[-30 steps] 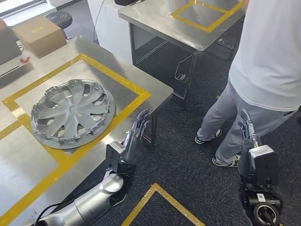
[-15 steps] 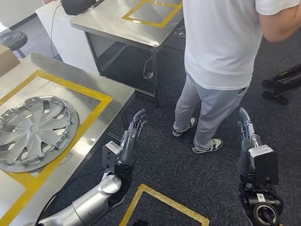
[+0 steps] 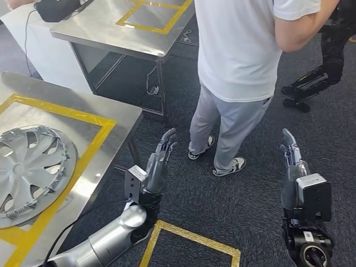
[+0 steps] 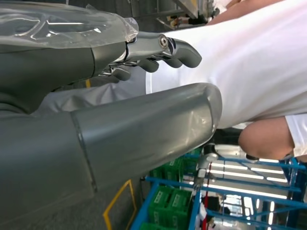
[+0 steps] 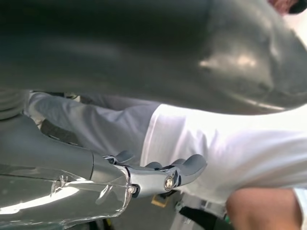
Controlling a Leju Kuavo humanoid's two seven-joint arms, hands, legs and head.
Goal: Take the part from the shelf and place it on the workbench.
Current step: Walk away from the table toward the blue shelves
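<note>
left hand (image 3: pixel 161 161) empty, fingers extended, right hand (image 3: pixel 291 153) apparently likewise empty

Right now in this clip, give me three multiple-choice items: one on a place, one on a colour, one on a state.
1. Where does the hubcap lie?
A. on the steel workbench
B. on the carpet
C. in the left hand

2. What colour is the tape framing it?
A. red
B. yellow
C. blue

3. What do the left hand and right hand hold?
A. the hubcap
B. a box
C. nothing

Key: 1 A, it rests flat inside the taped square; 2 B, yellow strips border it; 3 C, both hover over carpet, fingers extended, near a person.
</note>
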